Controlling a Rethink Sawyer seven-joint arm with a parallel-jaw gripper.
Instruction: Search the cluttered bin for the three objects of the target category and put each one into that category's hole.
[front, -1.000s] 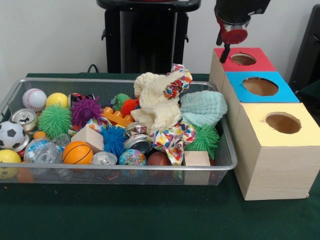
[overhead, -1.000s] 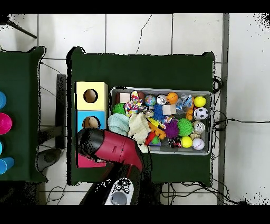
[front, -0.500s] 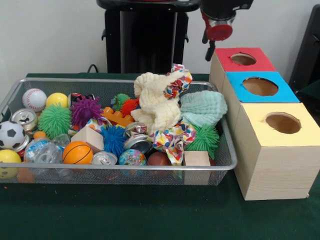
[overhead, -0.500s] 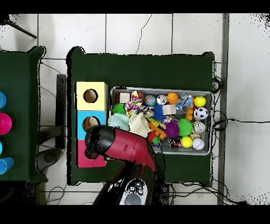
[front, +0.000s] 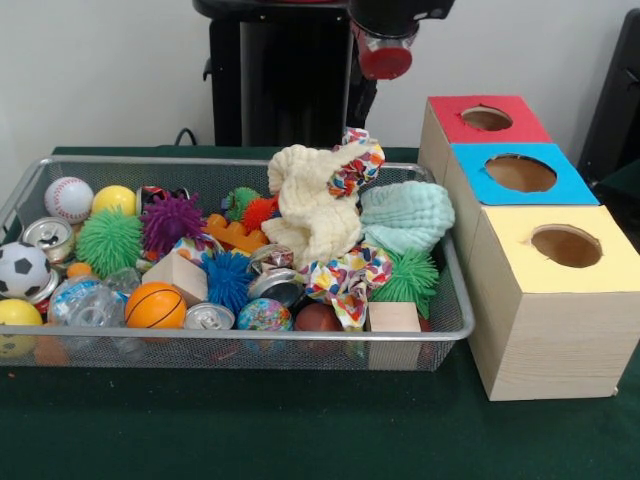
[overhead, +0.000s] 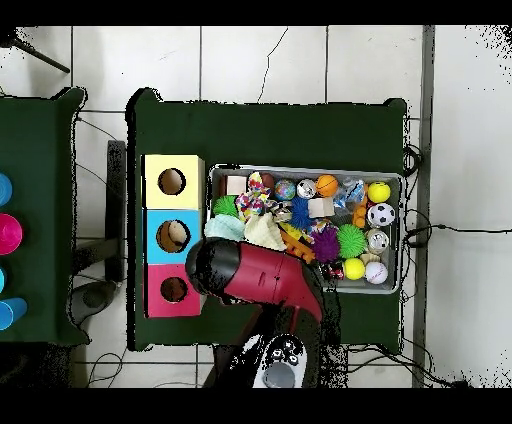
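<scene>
My gripper hangs high at the picture's top, above the back right of the wire bin and left of the red box. Nothing shows in it. In the overhead view the red arm covers the bin's corner nearest the red box, and the gripper is hidden under it. The bin holds a cream cloth, a mint cloth, a patterned cloth, spiky balls, sport balls, cans and wooden blocks. The blue box and yellow box each have a round hole on top.
The three boxes stand in a row right of the bin, touching each other. A green cloth covers the table. In the overhead view a second green table with coloured cups stands to the left.
The arm has swung away from above the red box, moving left in the front view, and now hangs over the bin's back right corner. The bin's contents have not moved.
</scene>
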